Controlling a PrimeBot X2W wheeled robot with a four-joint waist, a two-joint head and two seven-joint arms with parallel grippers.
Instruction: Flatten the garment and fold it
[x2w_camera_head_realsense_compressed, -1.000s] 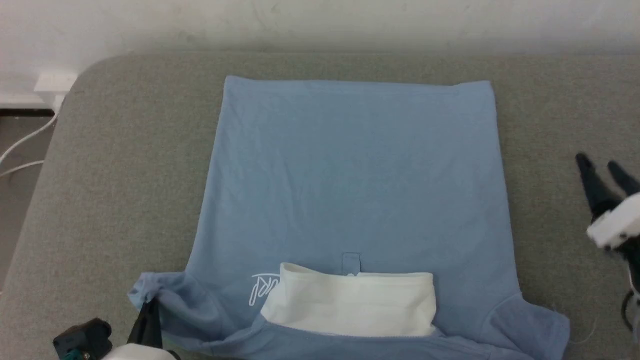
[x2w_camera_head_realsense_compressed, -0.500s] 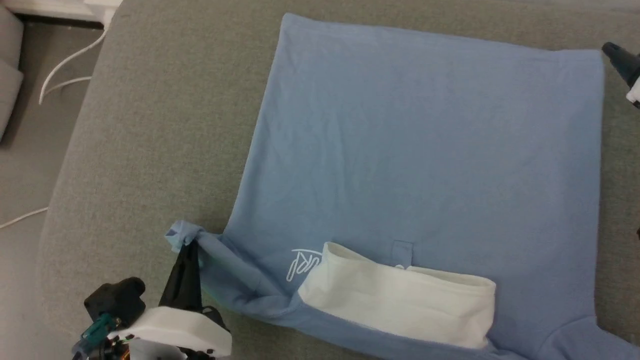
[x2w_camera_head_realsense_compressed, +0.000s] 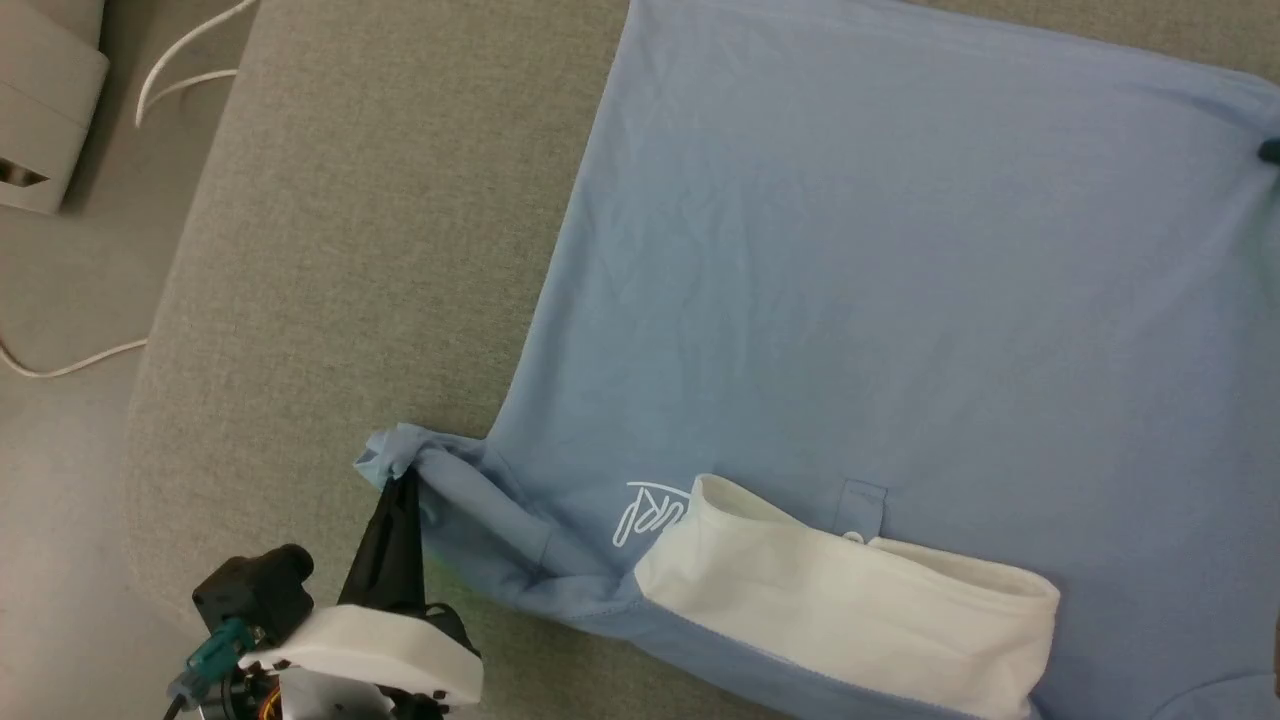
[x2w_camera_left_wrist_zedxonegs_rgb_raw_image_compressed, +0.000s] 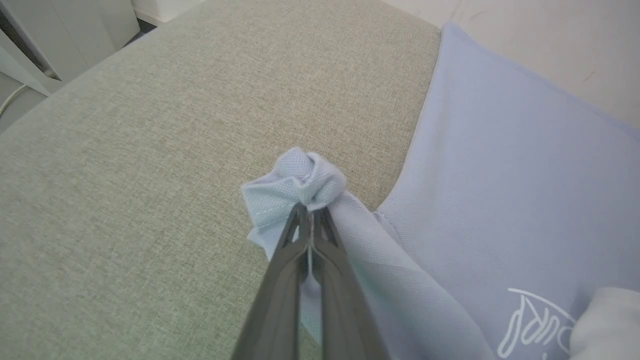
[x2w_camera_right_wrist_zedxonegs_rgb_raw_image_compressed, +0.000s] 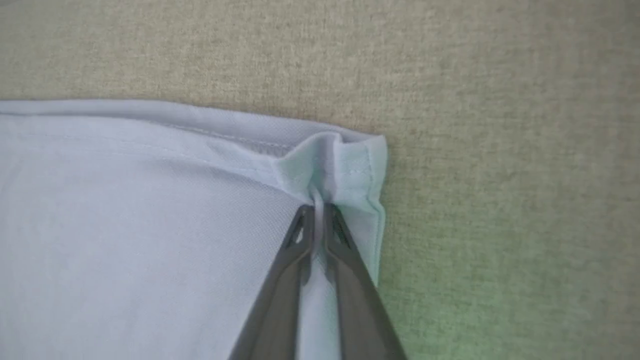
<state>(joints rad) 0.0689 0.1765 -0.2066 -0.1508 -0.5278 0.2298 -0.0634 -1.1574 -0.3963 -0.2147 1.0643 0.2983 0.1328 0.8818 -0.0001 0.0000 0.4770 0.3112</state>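
The light blue garment (x2w_camera_head_realsense_compressed: 860, 300) lies spread on a grey cushioned surface, its white collar and white script logo (x2w_camera_head_realsense_compressed: 650, 510) at the near edge. My left gripper (x2w_camera_head_realsense_compressed: 400, 480) is shut on the bunched end of the near-left sleeve (x2w_camera_left_wrist_zedxonegs_rgb_raw_image_compressed: 300, 180); in the left wrist view the left gripper (x2w_camera_left_wrist_zedxonegs_rgb_raw_image_compressed: 309, 212) pinches that cloth between its tips. In the right wrist view my right gripper (x2w_camera_right_wrist_zedxonegs_rgb_raw_image_compressed: 318, 210) is shut on the hem corner of the garment (x2w_camera_right_wrist_zedxonegs_rgb_raw_image_compressed: 345, 160), with a fold of cloth pinched between the fingers. A dark tip of the right gripper (x2w_camera_head_realsense_compressed: 1270, 152) shows at the garment's far right corner.
The grey cushion (x2w_camera_head_realsense_compressed: 350, 250) extends left of the garment and ends in a rounded edge. Beyond it lie the floor with white cables (x2w_camera_head_realsense_compressed: 180, 70) and a pale grey box (x2w_camera_head_realsense_compressed: 45, 110).
The head camera has swung left and down. My right gripper went from open beside the garment to shut on its far right hem corner. The left gripper kept hold of the sleeve.
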